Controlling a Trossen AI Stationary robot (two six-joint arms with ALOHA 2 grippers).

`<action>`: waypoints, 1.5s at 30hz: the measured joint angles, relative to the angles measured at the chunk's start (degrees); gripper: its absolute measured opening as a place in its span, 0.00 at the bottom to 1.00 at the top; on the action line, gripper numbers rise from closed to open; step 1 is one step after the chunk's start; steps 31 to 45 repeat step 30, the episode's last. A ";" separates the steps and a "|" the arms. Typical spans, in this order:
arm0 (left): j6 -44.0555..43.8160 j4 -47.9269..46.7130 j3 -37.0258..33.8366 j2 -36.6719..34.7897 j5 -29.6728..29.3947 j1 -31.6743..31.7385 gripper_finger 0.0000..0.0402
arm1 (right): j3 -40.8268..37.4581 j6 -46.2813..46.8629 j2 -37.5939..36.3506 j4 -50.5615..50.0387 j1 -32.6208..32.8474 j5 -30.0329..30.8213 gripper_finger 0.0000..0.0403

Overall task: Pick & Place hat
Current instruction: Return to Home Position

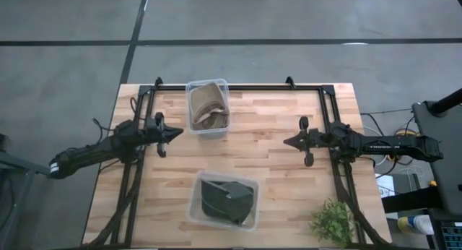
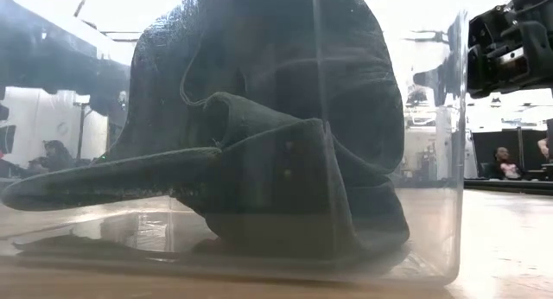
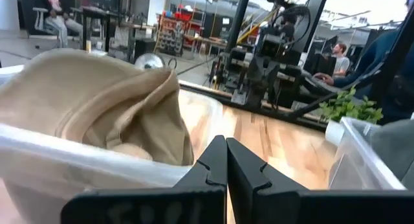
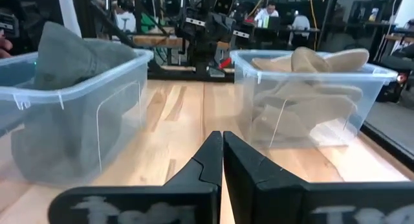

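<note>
A wooden bench (image 1: pixel 274 134) carries two clear bins, one holding dark caps (image 1: pixel 225 201). The brown caps (image 1: pixel 208 109) lie heaped in the other bin (image 1: pixel 208 82), just ahead of the left jaws and well apart from the right jaws. Both pairs are pressed shut, holding nothing. Likely risk: the left arm swinging wide, nudging that bin and spilling the heap.

Middle of the tabletop (image 1: pixel 260 160) is wide open
Bare wood runs between the bin of brown caps (image 1: pixel 208 108) at the far edge and the bin of dark caps (image 1: pixel 225 201) at the near edge. The left gripper (image 1: pixel 175 134) and right gripper (image 1: pixel 287 141), both closed, poke in from the sides, and a plant (image 1: pixel 333 221) fills the near right corner.
</note>
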 joint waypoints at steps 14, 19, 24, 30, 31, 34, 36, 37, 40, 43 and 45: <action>1.45 -0.26 -0.87 -0.66 0.13 -0.04 0.00 | 0.00 -1.12 0.15 -1.48 0.00 -0.06 0.02; 0.17 -0.38 -0.87 -0.63 0.07 -0.03 0.00 | 0.00 3.21 0.15 -1.48 0.00 -0.06 0.02; -6.03 -0.61 -0.89 -0.63 -0.09 -0.02 0.00 | 0.00 7.12 0.17 -1.48 0.00 -0.03 0.02; -7.90 -0.66 -0.91 -0.63 -0.09 -0.02 0.00 | 0.00 7.34 0.17 -1.46 0.00 -0.03 0.02; -7.90 -0.66 -0.91 -0.63 -0.09 -0.02 0.00 | 0.00 7.34 0.17 -1.46 0.00 -0.03 0.02; -7.90 -0.66 -0.91 -0.63 -0.09 -0.02 0.00 | 0.00 7.34 0.17 -1.46 0.00 -0.03 0.02; -7.90 -0.66 -0.91 -0.63 -0.09 -0.02 0.00 | 0.00 7.34 0.17 -1.46 0.00 -0.03 0.02; -7.90 -0.66 -0.91 -0.63 -0.09 -0.02 0.00 | 0.00 7.34 0.17 -1.46 0.00 -0.03 0.02; -7.90 -0.66 -0.91 -0.63 -0.09 -0.02 0.00 | 0.00 7.34 0.17 -1.46 0.00 -0.03 0.02; -7.90 -0.66 -0.91 -0.63 -0.09 -0.02 0.00 | 0.00 7.34 0.17 -1.46 0.00 -0.03 0.02; -7.90 -0.66 -0.91 -0.63 -0.09 -0.02 0.00 | 0.00 7.34 0.17 -1.46 0.00 -0.03 0.02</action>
